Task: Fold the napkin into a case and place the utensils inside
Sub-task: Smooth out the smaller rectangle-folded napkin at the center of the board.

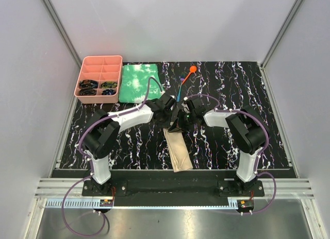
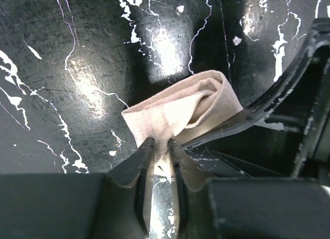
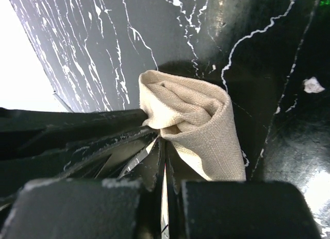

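One tan napkin (image 1: 179,152) is laid mid-tabletop (image 1: 247,95), its far end bunched between two hands. Its edge is grasped by the left hand (image 2: 159,144); the right hand (image 3: 164,152) is clenched against the fold. Farther off are set one orange spoon (image 1: 192,70), one blue utensil (image 1: 180,91), one green cloth (image 1: 138,83) and one pink tray (image 1: 96,62). Bare room is left on the right.

Tan napkin (image 1: 178,152) (image 2: 178,113) (image 3: 203,123), folded into a long strip (its far end bunched and lifted), points toward the orange spoon (image 1: 192,70) and slim blue utensil (image 1: 180,92) lying just beyond.
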Robot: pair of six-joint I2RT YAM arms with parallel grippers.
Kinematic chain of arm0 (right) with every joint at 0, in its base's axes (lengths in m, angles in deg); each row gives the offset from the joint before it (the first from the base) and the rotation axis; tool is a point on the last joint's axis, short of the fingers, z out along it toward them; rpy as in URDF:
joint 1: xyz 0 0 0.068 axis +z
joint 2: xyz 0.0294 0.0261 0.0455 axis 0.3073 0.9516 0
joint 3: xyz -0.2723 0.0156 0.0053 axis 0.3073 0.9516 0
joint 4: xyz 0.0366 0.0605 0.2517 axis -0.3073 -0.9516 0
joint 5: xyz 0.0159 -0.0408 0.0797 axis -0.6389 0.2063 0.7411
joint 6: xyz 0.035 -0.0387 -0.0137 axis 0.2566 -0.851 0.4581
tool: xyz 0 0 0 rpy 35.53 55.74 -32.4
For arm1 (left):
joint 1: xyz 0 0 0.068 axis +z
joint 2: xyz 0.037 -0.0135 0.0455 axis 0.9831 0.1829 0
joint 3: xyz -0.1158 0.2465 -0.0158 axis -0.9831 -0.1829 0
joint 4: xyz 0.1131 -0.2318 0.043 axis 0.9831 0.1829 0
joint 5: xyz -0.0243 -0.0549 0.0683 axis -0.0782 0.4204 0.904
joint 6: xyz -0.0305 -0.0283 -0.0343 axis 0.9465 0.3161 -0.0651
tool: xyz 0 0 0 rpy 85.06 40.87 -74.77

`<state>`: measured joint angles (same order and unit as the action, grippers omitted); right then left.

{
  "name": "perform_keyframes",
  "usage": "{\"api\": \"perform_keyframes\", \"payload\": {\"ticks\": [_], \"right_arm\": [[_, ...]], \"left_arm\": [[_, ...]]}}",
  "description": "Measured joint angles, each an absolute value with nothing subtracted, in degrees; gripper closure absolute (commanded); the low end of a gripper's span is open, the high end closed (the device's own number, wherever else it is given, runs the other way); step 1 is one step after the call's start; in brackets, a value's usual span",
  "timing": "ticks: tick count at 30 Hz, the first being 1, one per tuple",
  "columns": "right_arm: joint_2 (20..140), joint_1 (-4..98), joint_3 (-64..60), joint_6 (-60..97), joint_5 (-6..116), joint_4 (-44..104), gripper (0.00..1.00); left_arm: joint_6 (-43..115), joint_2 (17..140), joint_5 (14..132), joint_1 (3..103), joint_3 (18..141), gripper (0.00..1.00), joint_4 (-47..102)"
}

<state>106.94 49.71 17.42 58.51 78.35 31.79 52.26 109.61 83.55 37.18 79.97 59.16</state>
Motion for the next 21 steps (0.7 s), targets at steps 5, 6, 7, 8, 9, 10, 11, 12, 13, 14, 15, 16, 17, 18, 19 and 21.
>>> {"api": "perform_keyframes", "payload": {"ticks": [5, 6, 7, 8, 9, 10, 11, 12, 13, 14, 15, 16, 17, 18, 19, 21], "right_arm": [[107.0, 49.7, 17.4, 58.8, 79.6, 32.7, 1.00], [107.0, 49.7, 17.4, 58.9, 79.7, 33.0, 1.00], [107.1, 49.7, 17.4, 59.2, 80.1, 33.4, 1.00], [107.3, 49.7, 17.4, 59.3, 80.5, 33.8, 1.00], [107.4, 49.7, 17.4, 59.6, 80.8, 34.1, 1.00], [107.7, 49.7, 17.4, 59.9, 81.1, 34.3, 1.00], [108.1, 49.7, 17.4, 60.2, 81.4, 34.6, 1.00], [108.7, 49.7, 17.4, 60.5, 81.9, 35.2, 1.00], [109.6, 49.7, 17.4, 60.9, 82.5, 35.7, 1.00], [110.7, 49.7, 17.4, 61.3, 83.0, 36.4, 1.00], [111.8, 49.7, 17.5, 61.8, 83.4, 37.1, 1.00], [112.8, 49.6, 17.6, 62.6, 84.8, 38.5, 1.00], [113.2, 49.3, 18.1, 63.4, 86.0, 40.1, 1.00], [113.3, 49.2, 18.4, 63.8, 86.5, 41.1, 1.00], [113.3, 49.2, 18.6, 63.9, 86.6, 41.5, 1.00], [113.3, 49.2, 18.6, 63.8, 86.7, 41.6, 1.00]], "left_arm": [[52.6, 109.7, 84.1, 37.2, 80.0, 1.00, 59.1], [52.7, 109.7, 84.1, 37.2, 80.0, 1.00, 59.1], [52.9, 109.7, 84.1, 37.2, 80.0, 1.00, 59.1], [53.0, 109.7, 84.1, 37.2, 80.0, 1.00, 59.1], [53.2, 109.7, 84.1, 37.2, 80.0, 1.00, 59.1], [53.5, 109.7, 84.0, 37.2, 79.9, 1.00, 59.0], [53.9, 109.6, 84.0, 37.2, 79.8, 1.00, 58.9], [54.3, 109.5, 83.9, 37.2, 79.5, 1.00, 58.5], [54.8, 109.4, 83.8, 37.3, 79.1, 1.00, 58.1], [55.6, 109.2, 83.4, 37.4, 78.4, 1.00, 57.4], [56.2, 109.1, 83.1, 37.5, 77.8, 1.00, 57.0], [56.7, 108.8, 83.2, 37.5, 77.2, 1.00, 56.7], [57.2, 108.5, 83.1, 37.6, 76.7, 1.00, 56.3], [57.8, 108.0, 83.0, 37.7, 76.1, 1.00, 55.7], [58.3, 107.7, 83.0, 37.7, 75.8, 1.00, 55.4], [59.0, 107.1, 82.8, 37.7, 75.2, 1.00, 55.0]]}}
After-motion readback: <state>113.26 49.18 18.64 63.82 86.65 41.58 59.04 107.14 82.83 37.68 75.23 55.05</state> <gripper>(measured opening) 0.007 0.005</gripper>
